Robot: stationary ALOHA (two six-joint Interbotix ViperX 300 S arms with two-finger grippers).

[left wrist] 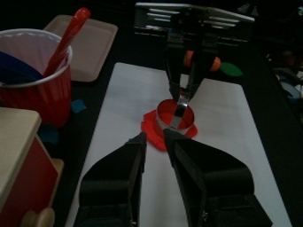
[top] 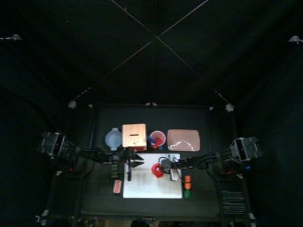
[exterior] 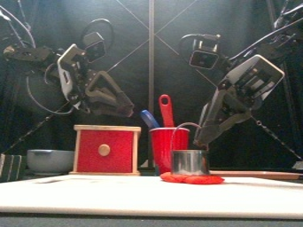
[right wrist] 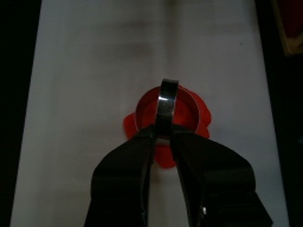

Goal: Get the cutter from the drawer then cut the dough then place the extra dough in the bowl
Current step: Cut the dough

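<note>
Starts at far left with a round blue-grey bowl (exterior: 50, 160), parked off the work area, likely so the scraps can be dropped there.

Moves on to a pale wooden box with a red drawer front (exterior: 108, 149). Looks shut, though head-on that is hard to confirm.

Finds the left gripper (left wrist: 159, 136) above, hanging over the flat white cutting board (exterior: 119, 188) with jaws a narrow gap apart and pinching nothing. Reads as standby, close enough to steady or peel dough.

Passes a red plastic cup (exterior: 168, 147) holding 1 blue and 1 red toy knife.

Reaches, just right of it, the round metal cutter (exterior: 190, 162), standing on the flat red dough disc (exterior: 193, 178) mid-board, where firm backing suits a press.

Ends at the right gripper (right wrist: 167, 133), pressed together on the cutter's flat metal strap handle from above, probably for a straight downward push.

Makes out no brand, label or lettering anywhere.
</note>
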